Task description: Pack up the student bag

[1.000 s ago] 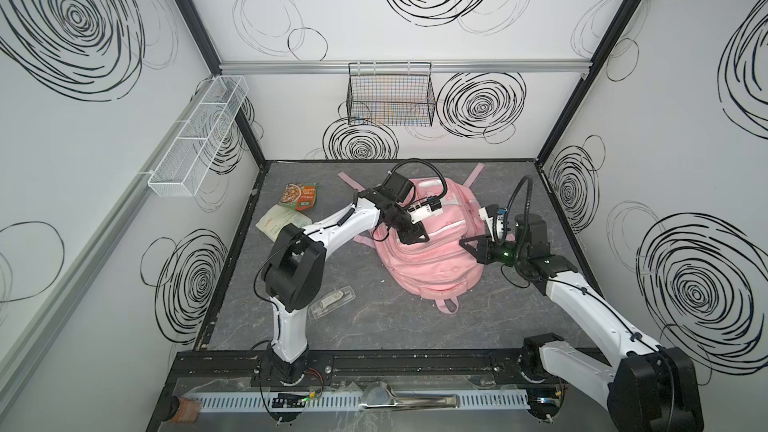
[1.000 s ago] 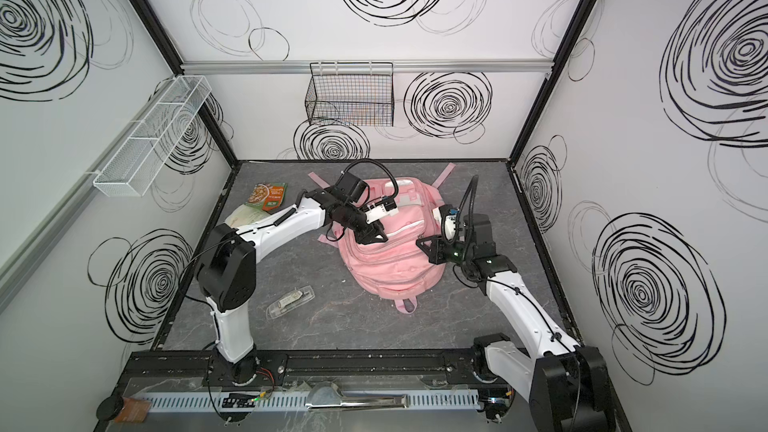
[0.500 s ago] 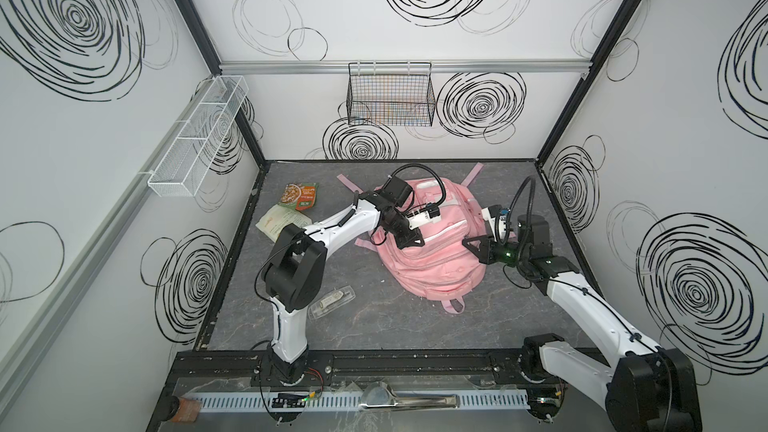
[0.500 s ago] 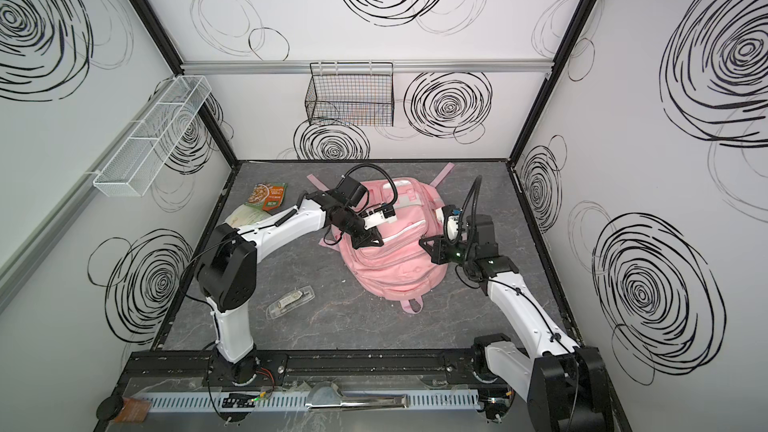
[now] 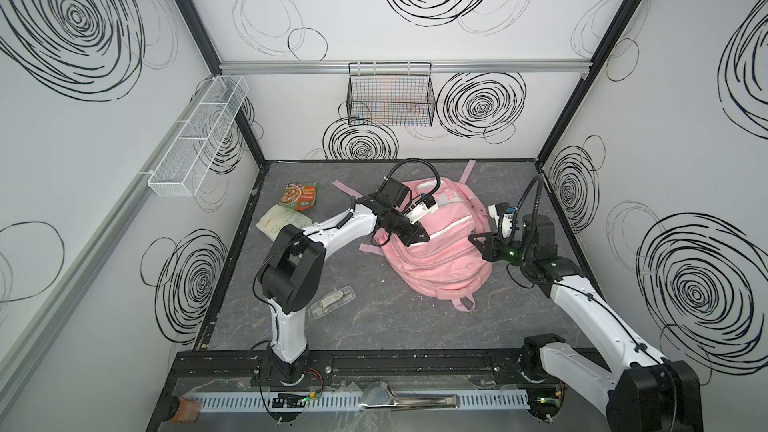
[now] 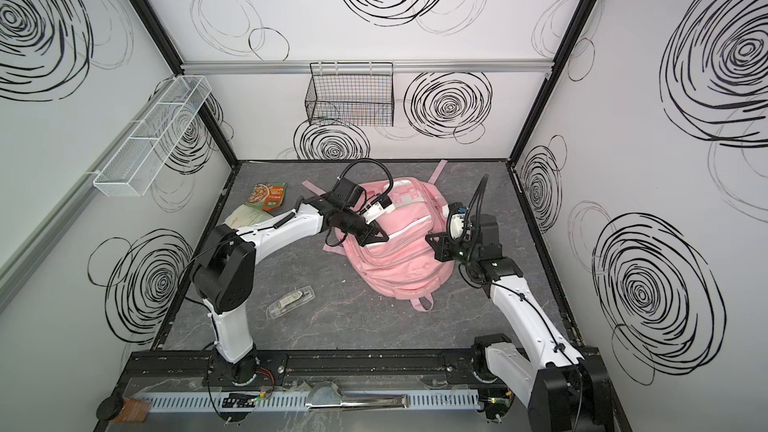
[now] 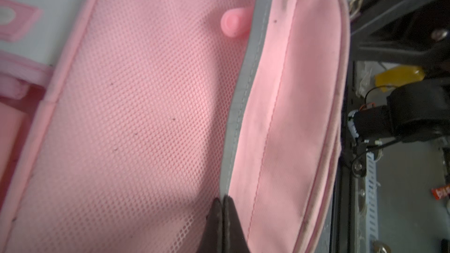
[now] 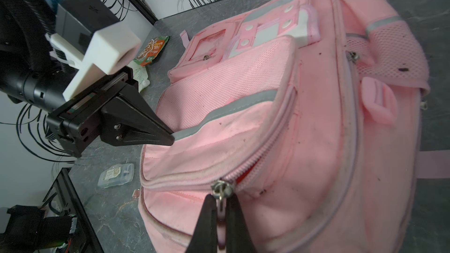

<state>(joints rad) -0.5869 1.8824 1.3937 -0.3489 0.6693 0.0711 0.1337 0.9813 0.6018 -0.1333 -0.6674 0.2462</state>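
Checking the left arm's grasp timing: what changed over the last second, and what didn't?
The left gripper closed its jaws on the grey pocket trim of the student bag. The right gripper stayed shut on the zipper pull. Snack packet and clear case did not move.

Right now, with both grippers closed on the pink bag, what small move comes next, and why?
Probably the right gripper draws the zipper pull along its track; the left gripper pinches the student bag at its grey trim, steadying it.
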